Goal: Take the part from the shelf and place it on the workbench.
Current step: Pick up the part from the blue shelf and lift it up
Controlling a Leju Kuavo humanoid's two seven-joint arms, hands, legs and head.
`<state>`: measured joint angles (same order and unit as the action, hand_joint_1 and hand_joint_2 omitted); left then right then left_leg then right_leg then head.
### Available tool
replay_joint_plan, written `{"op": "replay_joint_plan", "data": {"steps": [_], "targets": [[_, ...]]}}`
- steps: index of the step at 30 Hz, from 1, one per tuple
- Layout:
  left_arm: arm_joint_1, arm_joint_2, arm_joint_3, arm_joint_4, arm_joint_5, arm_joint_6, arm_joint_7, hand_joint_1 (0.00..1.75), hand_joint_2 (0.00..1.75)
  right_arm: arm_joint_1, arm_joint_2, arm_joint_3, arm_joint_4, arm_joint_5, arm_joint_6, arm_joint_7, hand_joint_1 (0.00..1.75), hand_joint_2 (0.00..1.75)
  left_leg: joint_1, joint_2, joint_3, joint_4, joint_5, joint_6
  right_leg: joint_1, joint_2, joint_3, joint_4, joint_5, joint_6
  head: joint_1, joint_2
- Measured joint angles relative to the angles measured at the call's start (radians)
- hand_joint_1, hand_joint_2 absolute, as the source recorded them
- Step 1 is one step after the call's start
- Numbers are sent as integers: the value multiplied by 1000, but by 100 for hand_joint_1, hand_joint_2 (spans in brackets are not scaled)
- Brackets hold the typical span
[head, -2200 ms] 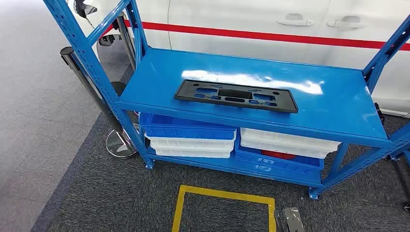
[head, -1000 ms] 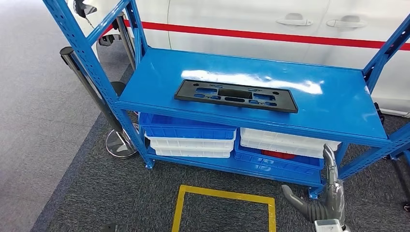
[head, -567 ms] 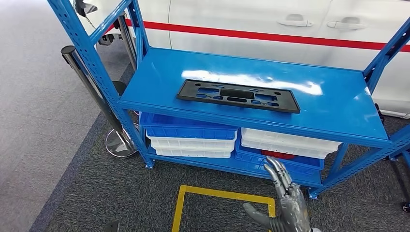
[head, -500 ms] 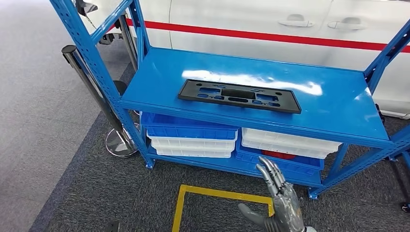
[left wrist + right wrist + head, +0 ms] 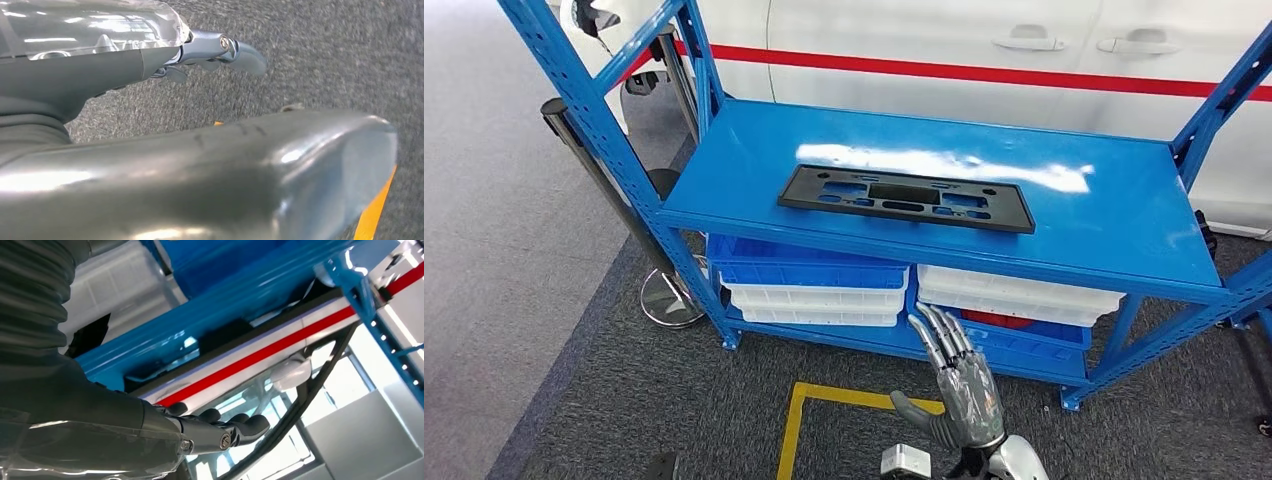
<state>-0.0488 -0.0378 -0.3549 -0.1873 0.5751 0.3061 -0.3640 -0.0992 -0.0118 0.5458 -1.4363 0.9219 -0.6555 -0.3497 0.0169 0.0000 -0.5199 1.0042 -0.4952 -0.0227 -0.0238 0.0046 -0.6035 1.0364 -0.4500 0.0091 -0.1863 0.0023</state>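
Beyond everything stands a white car (image 5: 904,30) with a red stripe along its side, and in front of it the blue shelf (image 5: 1124,215), whose upper board catches a bright glare near the back. The grey carpet (image 5: 624,400) spreads below me, with a yellow taped square (image 5: 789,440) marked on it just before the shelf's foot. On the lower board sit stacked bins: a blue bin (image 5: 809,270) over white ones on the left side, and white trays (image 5: 1014,290) over another blue bin on the right side, something red showing between them. A dark post on a round metal base (image 5: 669,300) stands just beside the shelf's left upright. The part (image 5: 904,198), a long flat black panel with cut-out holes, lies flat on the upper board near its front edge, toward the middle, with nothing touching it. My right hand (image 5: 954,395) is raised below that board, in front of the lower bins, well apart from the part; its fingers (image 5: 939,335) are stretched out straight and spread, thumb held off to the side, holding nothing. My left hand (image 5: 210,52) hangs low over the carpet in the left wrist view, with part of the yellow tape under it; I see little of its fingers, so I cannot tell whether they are wide or closed.
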Motion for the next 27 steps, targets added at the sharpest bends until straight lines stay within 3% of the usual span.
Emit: {"op": "replay_joint_plan", "data": {"steps": [7, 9, 10, 11, 13, 14, 15, 18, 20, 22, 23, 24, 25, 27], "targets": [[0, 0, -1, 0, -1, 0, 0, 0, 0, -3, 3, 0, 2, 7, -3, 2, 0, 175, 1, 0, 1, 0, -1, -2, -1, 0, 0, -1, 1, -3, 0, 0], [-1, 0, -4, 0, -2, -2, 2, 0, 0, -9, 15, -4, 8, 34, -12, 10, 0, 175, 2, 0, -4, 19, -15, -5, -3, -1, 3, -4, 1, -9, 0, 0], [-2, 0, -6, 0, -4, -3, 4, 0, 0, -15, 26, -7, 14, 62, -19, 15, 0, 175, 3, 0, -25, 64, -39, -7, -2, -2, 5, -5, 0, -14, 0, 0], [-2, 1, -10, 0, -7, -10, 6, 0, 0, -20, 48, -23, 22, 118, -27, 7, 0, 175, 4, 0, -66, 144, -69, -8, 1, -2, 7, -6, -1, -20, 0, 0], [-2, 2, -19, 3, -13, -30, 10, 0, 0, -27, 134, -100, 33, 251, -35, -52, 0, 175, -2, 0, -86, 140, -41, 5, 13, 0, 14, -4, -8, -23, 0, 0], [-3, 2, -23, 4, -15, -40, 11, 0, 0, -29, 176, -142, 36, 308, -36, -85, 0, 175, -5, -1, -78, 102, -9, 13, 18, 1, 16, -3, -10, -21, 0, 0], [-4, 2, -26, 4, -15, -46, 11, 0, 0, -32, 211, -175, 36, 341, -37, -106, 0, 175, -9, -1, -50, 28, 29, 21, 20, 2, 18, -3, -11, -15, 0, 0], [-3, 2, -28, 5, -14, -52, 11, 0, 0, -40, 255, -214, 35, 386, -38, -116, 0, 175, -6, 0, -48, 14, 38, 34, 18, 1, 14, 3, -17, 2, 0, 0], [-5, 2, -28, 5, -14, -54, 10, 0, 0, -47, 276, -234, 35, 404, -38, -118, 0, 175, -2, 1, -45, 6, 44, 45, 17, 0, -16, 69, -59, 11, 0, 0], [-7, 2, -28, 5, -14, -55, 9, 0, 0, -51, 287, -249, 38, 416, -38, -119, 0, 175, -3, 2, -46, 5, 43, 51, 15, 0, -79, 195, -115, 16, 0, 0], [-6, 2, -29, 6, -14, -56, 9, 0, 0, -52, 291, -254, 41, 422, -38, -119, 0, 175, -4, 1, -46, 6, 43, 51, 14, 0, -105, 245, -127, 18, 0, 0], [-6, 2, -29, 6, -14, -56, 9, 0, 0, -54, 296, -260, 44, 430, -38, -118, 0, 175, -4, 1, -45, 6, 41, 52, 13, 0, -118, 265, -122, 19, 0, 0], [-5, 2, -29, 6, -14, -57, 9, 0, 0, -57, 300, -264, 48, 436, -38, -117, 0, 175, -4, 1, -44, 7, 40, 51, 12, 0, -112, 247, -99, 19, 0, 0], [-6, 1, -29, 6, -14, -57, 9, 0, 0, -67, 310, -270, 56, 448, -38, -115, 0, 175, -4, 0, -41, 10, 35, 47, 11, -1, -57, 125, -30, 13, 0, 0]]}}
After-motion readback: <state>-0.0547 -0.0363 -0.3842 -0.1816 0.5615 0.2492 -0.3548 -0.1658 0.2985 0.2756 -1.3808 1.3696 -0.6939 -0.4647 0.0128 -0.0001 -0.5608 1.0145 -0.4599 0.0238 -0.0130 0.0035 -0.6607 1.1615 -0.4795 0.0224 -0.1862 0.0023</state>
